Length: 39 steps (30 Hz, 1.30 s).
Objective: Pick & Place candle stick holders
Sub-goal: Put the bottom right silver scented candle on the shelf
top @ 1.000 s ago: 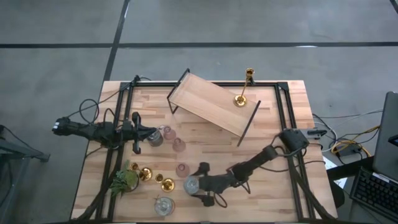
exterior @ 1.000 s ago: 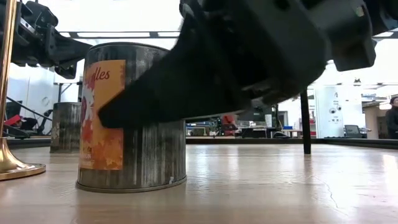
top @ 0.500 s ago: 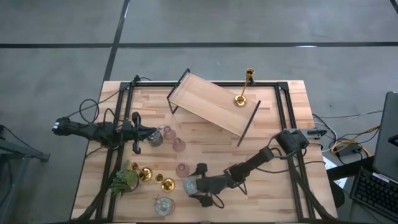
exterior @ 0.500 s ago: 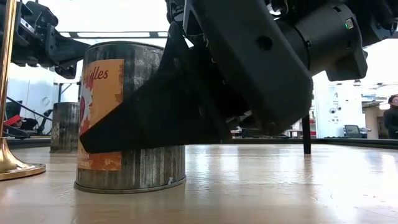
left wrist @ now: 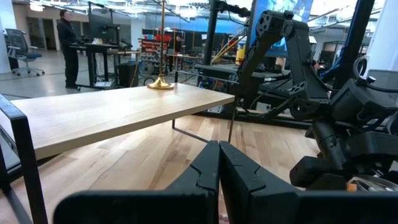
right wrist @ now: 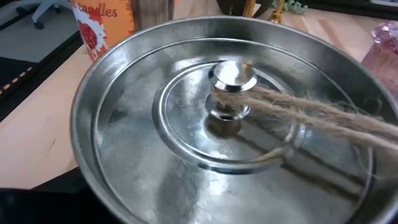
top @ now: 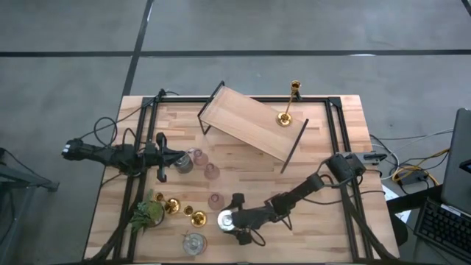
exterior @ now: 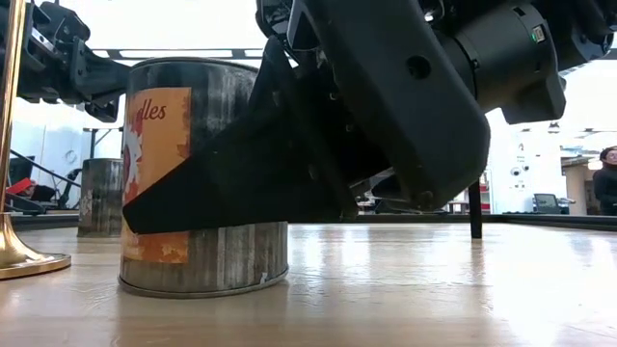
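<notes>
My right gripper (top: 229,218) reaches in from the table's right at the near middle. Its fingers look open on either side of a squat silvery round holder (top: 225,218), a tin with an orange label (exterior: 159,173). The right wrist view looks into the tin (right wrist: 224,118), with its knob and a twine strand. My left gripper (left wrist: 218,171) is shut and empty at the left, beside another silvery holder (top: 184,163). One gold candlestick (top: 285,116) stands by its round base on the wooden shelf (top: 243,121). My right gripper slants down around the silvery tin's side wall (exterior: 231,145), coming from the table's right. One dark finger (exterior: 222,173) crosses the tin's near side. The tin stands upright on the table. The fingers touch it.
Three pink cups (top: 197,156) (top: 212,171) (top: 215,200) stand between the arms. Two gold candlesticks (top: 171,205) (top: 197,218) and a green plant (top: 147,213) stand near left. A third silvery holder (top: 193,243) stands at the near edge. A person (exterior: 607,183) shows beyond the table.
My right gripper has moved toward the table's left, and its fingers have come farther around the silvery tin. The tin has stayed upright in nearly the same spot.
</notes>
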Motion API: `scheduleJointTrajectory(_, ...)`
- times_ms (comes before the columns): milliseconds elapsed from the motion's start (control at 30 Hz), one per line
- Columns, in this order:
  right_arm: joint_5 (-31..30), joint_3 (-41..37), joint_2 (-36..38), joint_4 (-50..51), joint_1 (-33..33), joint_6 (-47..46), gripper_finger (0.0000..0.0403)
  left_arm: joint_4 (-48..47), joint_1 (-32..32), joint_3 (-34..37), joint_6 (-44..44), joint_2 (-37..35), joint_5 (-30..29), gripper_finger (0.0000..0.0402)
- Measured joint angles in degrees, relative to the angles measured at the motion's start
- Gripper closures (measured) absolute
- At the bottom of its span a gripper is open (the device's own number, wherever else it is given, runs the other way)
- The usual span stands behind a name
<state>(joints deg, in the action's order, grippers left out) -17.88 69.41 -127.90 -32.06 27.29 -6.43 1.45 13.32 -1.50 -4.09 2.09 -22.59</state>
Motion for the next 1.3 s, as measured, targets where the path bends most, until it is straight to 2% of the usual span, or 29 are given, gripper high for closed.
scheduleJointTrajectory(300, 0.0, -0.3, 0.3, 0.3, 0.0, 0.2, 0.0051, 0.0, 0.0, 0.0, 0.0, 0.0, 0.0, 0.0390)
scheduleJointTrajectory(667, 1.5, -4.3, 4.8, 2.3, 0.1, -1.0, 0.0051, 0.0, 0.0, 0.0, 0.0, 0.0, 0.0, 0.0390)
scheduleJointTrajectory(1000, 1.3, -13.8, 18.3, 2.1, -1.1, -3.8, 0.0052, 0.0, 0.0, 0.0, 0.0, 0.1, 0.0, 0.0390)
scheduleJointTrajectory(1300, 1.4, -23.9, 39.4, 4.2, -3.9, -6.0, 0.0052, 0.0, 0.0, 0.0, 0.0, 0.5, 0.0, 0.0390)
